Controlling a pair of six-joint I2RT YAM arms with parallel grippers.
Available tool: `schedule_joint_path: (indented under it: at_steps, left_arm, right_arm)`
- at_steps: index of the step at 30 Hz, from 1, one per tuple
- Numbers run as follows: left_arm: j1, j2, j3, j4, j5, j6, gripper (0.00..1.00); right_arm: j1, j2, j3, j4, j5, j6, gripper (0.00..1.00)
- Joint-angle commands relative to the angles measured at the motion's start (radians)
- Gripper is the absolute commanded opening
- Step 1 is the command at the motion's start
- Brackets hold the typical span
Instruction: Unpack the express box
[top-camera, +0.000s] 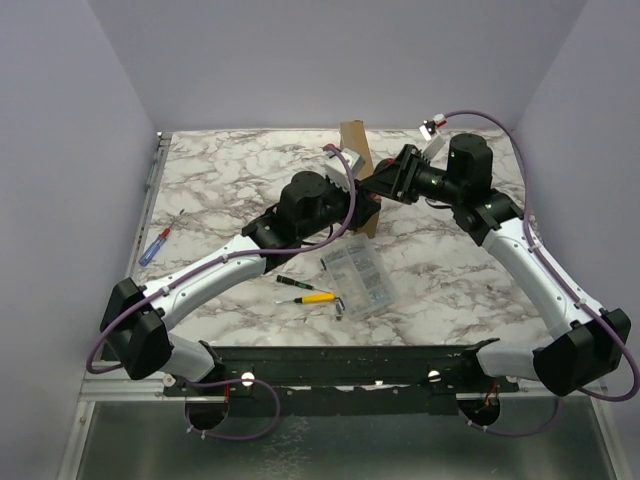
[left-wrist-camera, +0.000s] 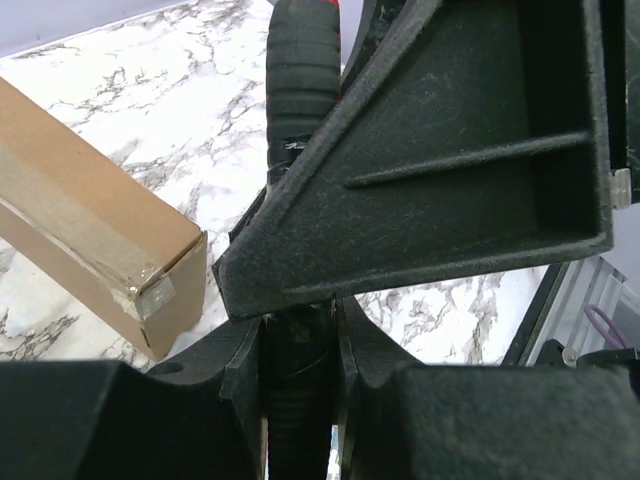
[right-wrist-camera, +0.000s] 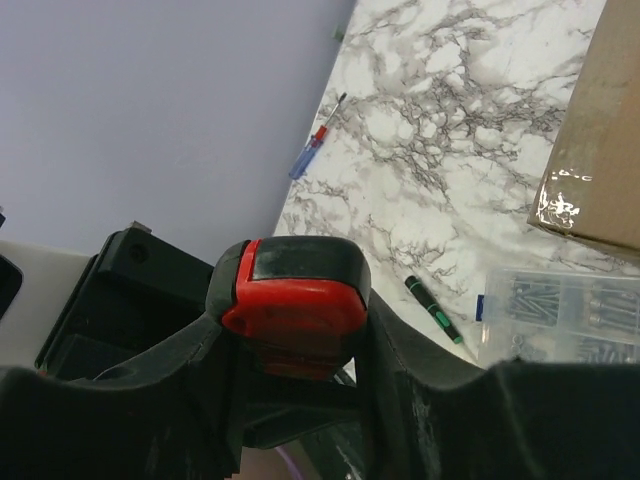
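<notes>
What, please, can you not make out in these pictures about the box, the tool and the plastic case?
The box: top view, the left arm and right arm cover the middle of it, so open or shut is hidden.
The tool: both wrist views, its far end lies behind the black fingers.
The plastic case: contents too small from above; cut off by the right wrist view's edge.

Flat brown cardboard box (top-camera: 353, 138): partly hidden, lid unseen.
Black ribbed red-capped tool handle (left-wrist-camera: 300, 90): working end hidden.
Clear plastic case (right-wrist-camera: 560, 310): cut off.
</notes>
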Motion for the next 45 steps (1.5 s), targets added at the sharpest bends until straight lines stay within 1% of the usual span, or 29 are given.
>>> schedule_joint_path:
  at_steps: [1,2,6,7,10,12,14,16,20,22,25,29,31,34,37,40,43,45]
  left_arm:
    - [0.002,0.003,0.005,0.051,0.026,-0.009,0.0]
    - [0.002,0.001,0.003,0.05,0.027,-0.009,0.0]
    - [0.005,0.006,0.003,0.05,0.026,-0.002,0.0]
    - [0.005,0.01,0.003,0.049,0.027,-0.001,0.0]
    - [0.006,0.018,0.007,0.049,0.028,-0.012,0.0]
    - [0.012,0.022,0.009,0.046,0.025,-0.027,0.0]
    - [0.021,0.022,0.01,0.04,0.029,-0.038,0.02]
    - [0.036,0.019,0.008,0.034,0.04,-0.056,0.16]
    - [0.079,0.017,0.012,0.031,0.119,-0.101,0.31]
    - [0.1,0.005,0.014,0.031,0.157,-0.123,0.43]
    - [0.139,-0.025,0.007,0.03,0.185,-0.148,0.58]
    - [0.221,-0.069,-0.001,0.018,0.189,-0.205,0.83]
    - [0.276,-0.07,0.008,0.0,0.197,-0.264,0.9]
    - [0.369,-0.02,0.027,-0.019,0.275,-0.364,0.93]
    - [0.429,0.081,0.052,-0.018,0.36,-0.443,0.93]
    - [0.443,0.195,0.112,-0.016,0.465,-0.491,0.82]
    - [0.438,0.267,0.152,-0.01,0.505,-0.501,0.79]
    - [0.432,0.292,0.159,-0.007,0.504,-0.494,0.77]
  right_arm:
    - [0.003,0.009,-0.009,0.013,0.022,-0.002,0.04]
    - [0.003,0.01,-0.007,0.001,0.044,0.001,0.01]
    - [-0.006,-0.008,-0.033,-0.01,0.085,0.112,0.0]
    - [-0.009,-0.019,-0.055,0.019,0.067,0.123,0.0]
    - [-0.02,-0.055,-0.148,0.179,0.014,0.162,0.0]
    - [-0.022,-0.076,-0.193,0.26,0.009,0.125,0.0]
    - [-0.022,-0.093,-0.201,0.257,0.033,0.065,0.0]
    - [-0.022,-0.103,-0.199,0.248,0.05,0.01,0.0]
    - [-0.022,-0.098,-0.171,0.233,0.076,-0.056,0.0]
    - [-0.022,-0.097,-0.157,0.21,0.118,-0.086,0.0]
    - [-0.022,-0.079,-0.099,0.115,0.231,-0.146,0.0]
    - [-0.022,-0.046,0.004,-0.03,0.4,-0.283,0.0]
    - [-0.022,-0.044,0.042,-0.073,0.487,-0.336,0.0]
    - [-0.017,-0.051,0.06,-0.059,0.575,-0.396,0.0]
    - [0.009,-0.032,0.069,-0.029,0.668,-0.447,0.0]
    - [0.068,-0.003,0.088,-0.014,0.767,-0.49,0.0]
    - [0.141,0.017,0.114,-0.016,0.914,-0.507,0.0]
    - [0.172,0.026,0.124,-0.02,0.969,-0.509,0.0]
